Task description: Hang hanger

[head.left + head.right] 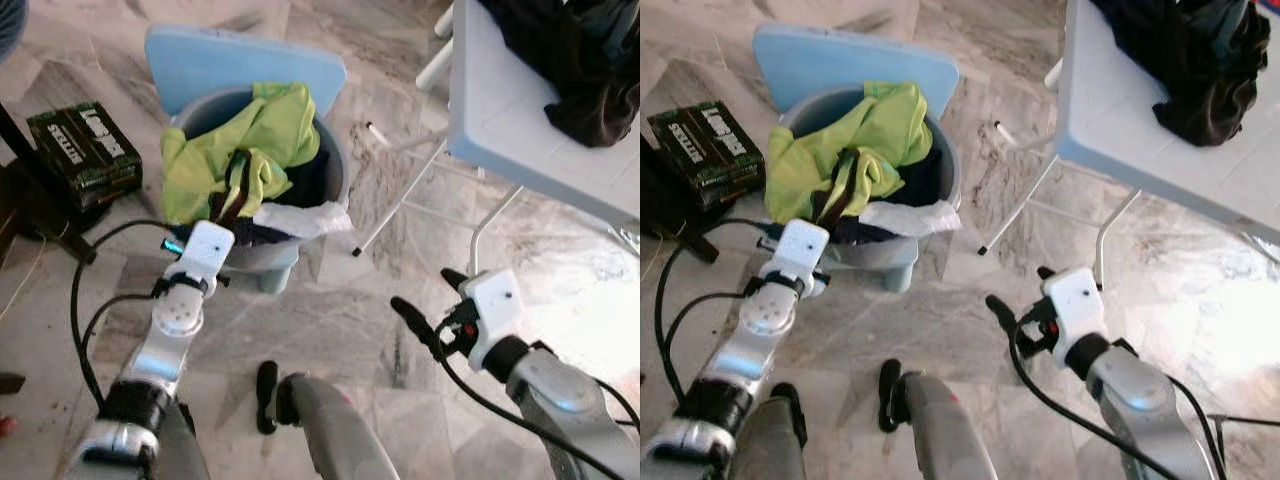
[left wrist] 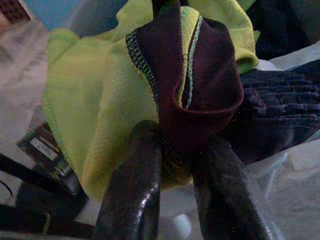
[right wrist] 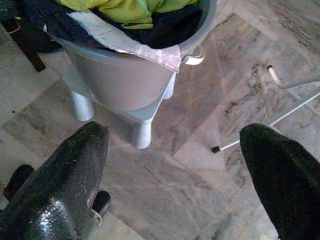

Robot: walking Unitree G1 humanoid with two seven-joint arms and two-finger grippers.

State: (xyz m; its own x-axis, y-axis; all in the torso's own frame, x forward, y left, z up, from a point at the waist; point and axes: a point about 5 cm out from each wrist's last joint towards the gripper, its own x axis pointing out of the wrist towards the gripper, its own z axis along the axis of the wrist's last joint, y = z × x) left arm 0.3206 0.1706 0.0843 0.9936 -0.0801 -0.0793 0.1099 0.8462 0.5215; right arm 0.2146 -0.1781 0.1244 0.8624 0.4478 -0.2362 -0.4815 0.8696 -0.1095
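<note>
lime-green mesh garment [image 2: 100, 115] with maroon trim pinched by the left hand [image 2: 175, 165] over a grey plastic bucket [image 1: 335, 165]; right hand [image 3: 175, 165] spread wide above marble floor [image 1: 340, 310].

My glossy black left hand [image 2: 170, 200] pinches matt lime-and-maroon mesh cloth [image 2: 100, 110] above a smooth grey plastic tub [image 3: 120, 75] on polished marble floor [image 3: 200, 165].

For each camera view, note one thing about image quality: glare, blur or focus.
Head views: glare whitens the marble floor at right. Left wrist view: the left gripper, pinching the yellow-green garment, is soft and dim up close. Right wrist view: open right gripper fingers blurred, bucket sharp.
</note>
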